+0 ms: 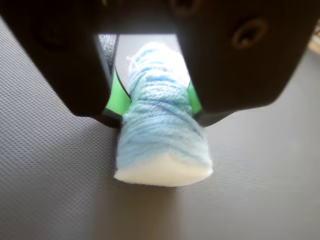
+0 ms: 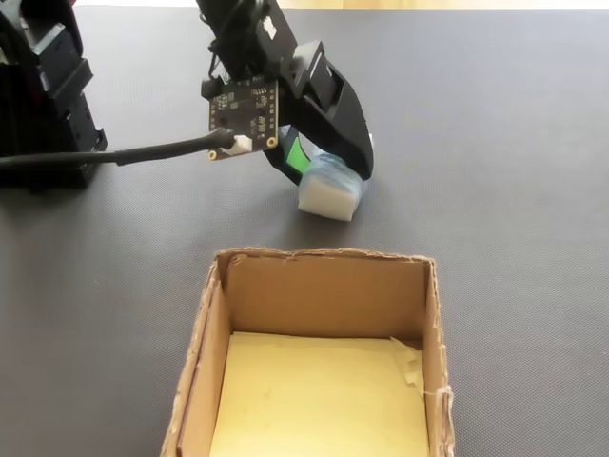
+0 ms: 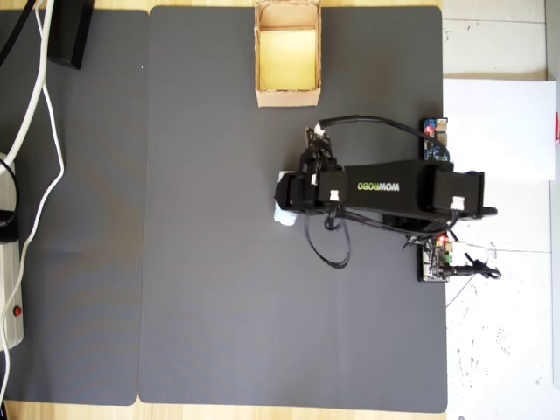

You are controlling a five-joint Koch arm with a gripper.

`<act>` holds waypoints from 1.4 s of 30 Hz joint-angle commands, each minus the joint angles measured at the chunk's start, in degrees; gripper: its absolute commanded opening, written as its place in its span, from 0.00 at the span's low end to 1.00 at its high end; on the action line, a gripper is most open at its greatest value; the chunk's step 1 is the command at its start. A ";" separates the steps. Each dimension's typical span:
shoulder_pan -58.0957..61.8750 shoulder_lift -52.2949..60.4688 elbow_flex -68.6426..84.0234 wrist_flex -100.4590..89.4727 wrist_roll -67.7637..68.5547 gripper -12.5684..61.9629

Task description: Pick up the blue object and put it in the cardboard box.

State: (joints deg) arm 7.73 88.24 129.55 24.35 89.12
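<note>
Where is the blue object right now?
The blue object sits between the gripper's green-padded jaws on the dark mat; in the fixed view it lies beyond the cardboard box's far wall, outside it.

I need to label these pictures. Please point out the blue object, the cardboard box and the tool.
blue object (image 1: 162, 145): wrist view, on its yarn-wrapped side.
cardboard box (image 2: 324, 293): fixed view, on its far inner wall.
tool (image 1: 156, 100): wrist view, midway between its green-padded fingertips.
</note>
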 commanded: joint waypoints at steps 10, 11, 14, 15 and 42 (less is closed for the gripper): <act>0.70 6.94 12.13 -31.55 2.20 0.14; 0.79 8.35 13.80 -34.19 2.64 0.14; 1.32 11.78 17.05 -38.58 2.64 0.14; 1.49 12.92 17.84 -39.46 2.64 0.14; 15.82 30.94 21.18 -56.69 0.79 0.15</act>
State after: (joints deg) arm 24.08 117.60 155.39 -25.75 89.82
